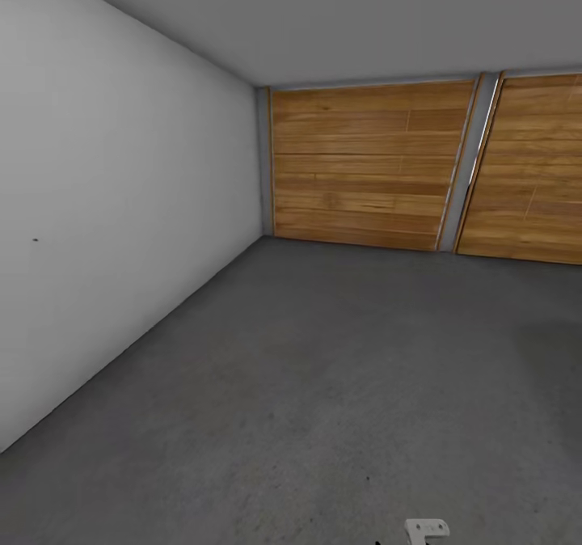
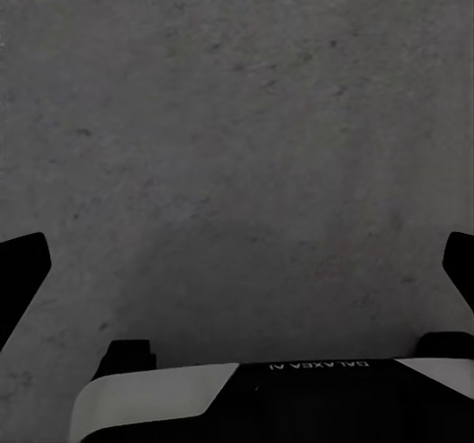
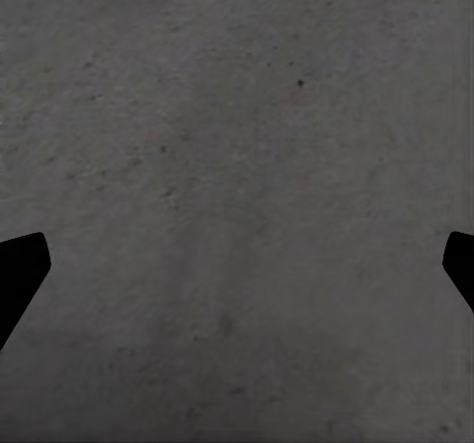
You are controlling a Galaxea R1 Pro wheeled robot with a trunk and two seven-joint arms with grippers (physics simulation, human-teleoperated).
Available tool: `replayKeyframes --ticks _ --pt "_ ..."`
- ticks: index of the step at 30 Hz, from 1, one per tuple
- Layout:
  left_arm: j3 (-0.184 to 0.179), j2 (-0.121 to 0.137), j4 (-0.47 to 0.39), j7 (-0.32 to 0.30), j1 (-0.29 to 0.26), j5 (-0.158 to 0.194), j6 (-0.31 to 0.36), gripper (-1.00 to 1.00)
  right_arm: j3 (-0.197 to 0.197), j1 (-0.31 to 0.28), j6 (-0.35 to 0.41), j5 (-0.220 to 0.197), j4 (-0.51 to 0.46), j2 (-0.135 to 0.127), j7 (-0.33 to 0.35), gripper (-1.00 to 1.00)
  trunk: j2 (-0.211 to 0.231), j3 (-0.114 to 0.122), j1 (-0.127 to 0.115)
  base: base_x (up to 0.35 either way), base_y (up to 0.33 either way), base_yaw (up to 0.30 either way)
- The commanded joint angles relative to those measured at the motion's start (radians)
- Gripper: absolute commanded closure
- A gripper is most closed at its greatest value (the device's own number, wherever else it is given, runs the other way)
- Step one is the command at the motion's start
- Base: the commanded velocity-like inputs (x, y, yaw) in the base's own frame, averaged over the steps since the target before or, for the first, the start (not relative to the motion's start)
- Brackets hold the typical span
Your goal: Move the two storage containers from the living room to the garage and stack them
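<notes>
Garage interior: one dark grey, rough, mottled concrete floor [image 1: 323, 383], one plain white wall [image 1: 113, 230] on the left, one grey ceiling [image 1: 347, 19], and two wide wood-panelled doors. The nearer door [image 1: 364, 165] has horizontal planks; the second door [image 1: 533, 181] sits to its right, separated by a grey pillar [image 1: 470, 165]. A small white robot part [image 1: 426, 530] appears at the lower edge of the head view.

Left gripper [image 2: 237, 275]: two black fingertips [image 2: 22, 275] at opposite frame edges, spread wide, holding nothing, over bare concrete. Right gripper [image 3: 237, 275]: fingertips [image 3: 20, 275] equally wide apart, released, empty, above the same speckled floor.

The two storage containers cannot be located from these views.
</notes>
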Motion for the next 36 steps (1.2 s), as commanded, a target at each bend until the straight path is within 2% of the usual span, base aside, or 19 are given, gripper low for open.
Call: replayKeyframes --ticks 1,14,19,29,36 --pt "0.000 0.000 -0.002 0.000 0.000 0.000 0.006 -1.00 0.000 0.000 0.005 -0.001 -0.002 0.000 -0.001 -1.00 0.006 0.002 -0.004 0.000 0.000 0.000" --pt "0.001 0.002 0.001 0.002 0.000 -0.001 0.006 -1.00 -0.004 0.000 0.005 0.005 -0.002 0.003 -0.009 -1.00 0.097 0.043 -0.054 0.000 0.000 0.000" --pt "0.002 0.003 0.004 0.002 0.000 -0.001 0.006 -1.00 -0.001 0.000 0.004 0.000 -0.002 0.003 -0.032 -1.00 0.132 0.059 -0.073 0.000 0.000 0.006" --pt "0.002 0.003 0.004 0.002 0.000 -0.002 0.006 -1.00 -0.005 0.000 0.004 0.000 -0.002 0.003 -0.035 -1.00 0.202 0.090 -0.111 0.000 0.000 0.273" --pt "0.002 0.003 0.004 0.002 0.000 -0.002 0.006 -1.00 -0.005 0.000 0.004 0.001 -0.002 0.003 -0.034 -1.00 0.251 0.112 -0.138 0.000 0.000 0.090"
